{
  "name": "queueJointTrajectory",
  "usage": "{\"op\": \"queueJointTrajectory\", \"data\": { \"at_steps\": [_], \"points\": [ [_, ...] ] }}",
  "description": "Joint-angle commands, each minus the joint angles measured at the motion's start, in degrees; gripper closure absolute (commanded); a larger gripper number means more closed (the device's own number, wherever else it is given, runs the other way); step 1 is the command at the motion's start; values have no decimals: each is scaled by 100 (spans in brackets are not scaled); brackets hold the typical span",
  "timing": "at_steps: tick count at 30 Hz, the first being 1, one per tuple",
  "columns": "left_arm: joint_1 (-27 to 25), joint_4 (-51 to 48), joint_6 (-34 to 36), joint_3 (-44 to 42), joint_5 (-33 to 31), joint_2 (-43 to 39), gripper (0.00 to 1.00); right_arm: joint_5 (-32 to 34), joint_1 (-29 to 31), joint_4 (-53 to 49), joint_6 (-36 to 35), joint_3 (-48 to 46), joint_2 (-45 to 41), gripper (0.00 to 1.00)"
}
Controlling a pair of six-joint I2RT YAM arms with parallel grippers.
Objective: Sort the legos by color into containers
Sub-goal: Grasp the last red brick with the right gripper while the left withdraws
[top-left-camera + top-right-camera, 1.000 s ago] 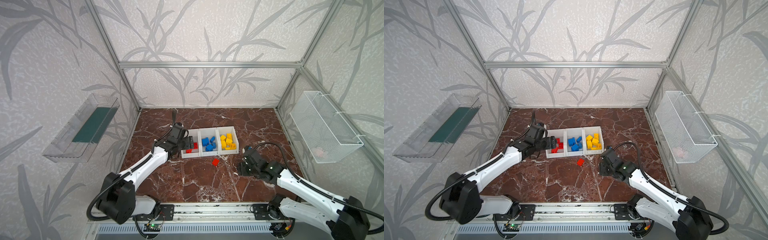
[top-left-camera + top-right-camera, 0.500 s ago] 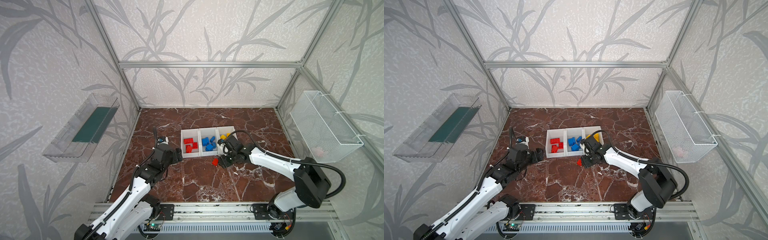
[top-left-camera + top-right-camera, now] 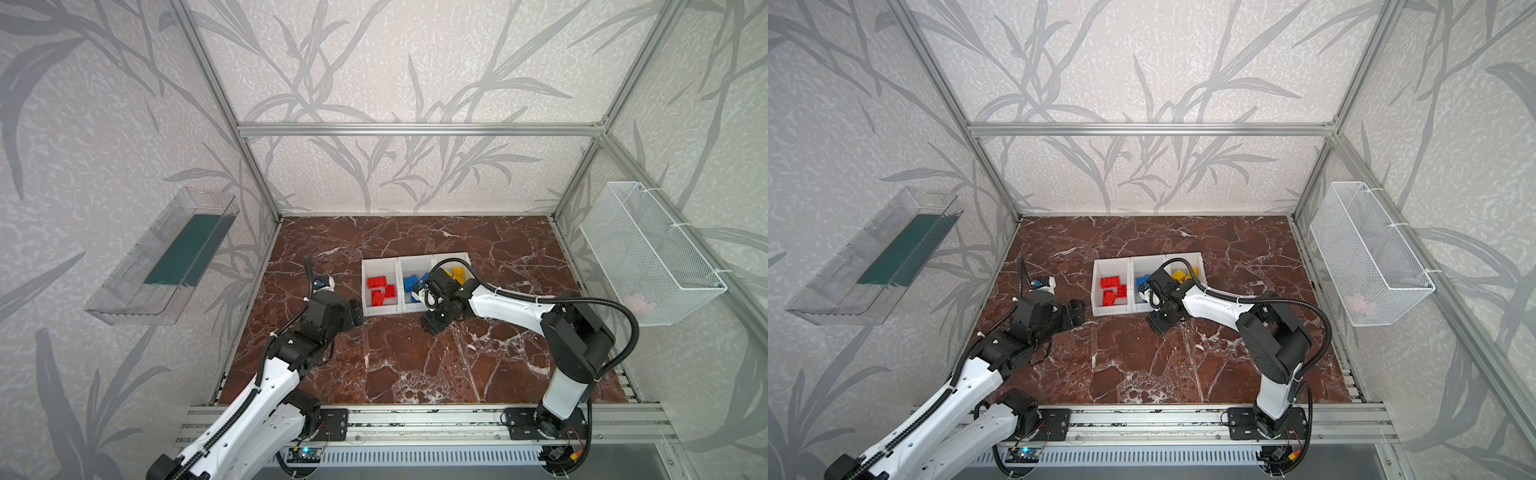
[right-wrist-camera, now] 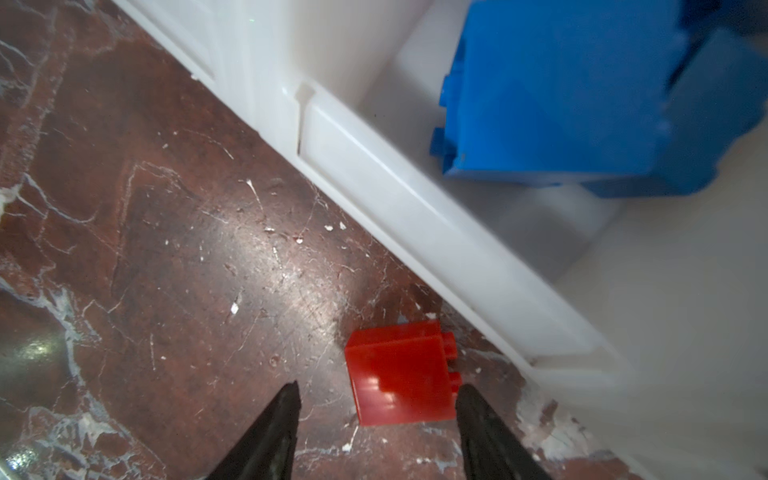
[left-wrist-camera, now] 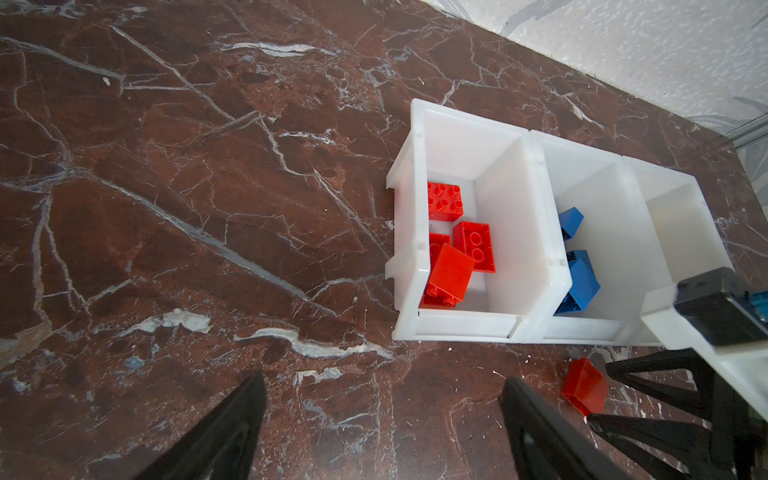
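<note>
Right, from here I see the three white bins (image 3: 398, 266) standing joined in a row near the middle of the table (image 3: 415, 365). The red bricks (image 3: 380, 284) lie in the left bin, the blue bricks (image 3: 412, 282) in the middle one and the yellow bricks (image 3: 457, 273) in the right one, partly hidden behind the right arm. One loose red brick (image 4: 401, 374) lies on its side on the table just in front of the bins, its studs toward the white wall. My right claw (image 4: 379, 385) is down low over it, jaws partly open. The brick sits between the two tips and slightly ahead of them, very close to one finger but not clamped. In both top views this claw hides the brick. My left claw (image 5: 382, 378) hangs over bare table near the left bin's front corner, jaws spread wide with nothing in them.
</note>
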Motion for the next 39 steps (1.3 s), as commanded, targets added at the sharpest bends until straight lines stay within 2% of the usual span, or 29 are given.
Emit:
{"op": "queueJointTrajectory", "data": {
  "at_steps": [1, 14, 21, 30, 34, 39],
  "points": [
    [28, -151, -4, -46, -154, -116, 9, -1, 27, -60, -117, 129, 100, 40],
    [26, -118, 2, -80, -67, -82, 9, 335, 121, -117, -33, 189, 398, 44],
    [34, -118, -20, -80, -48, -59, 9, 455, 212, -17, 93, 64, 287, 60],
    [30, -126, -125, -107, -135, -98, 9, 649, 679, -81, 296, -22, -131, 66],
    [28, -208, -227, -140, -208, -189, 9, 530, 758, -160, 265, 246, -452, 67],
    [30, -261, -429, -327, -317, -522, 9, 551, 758, -244, 3, 1181, -436, 67]
  ]
}}
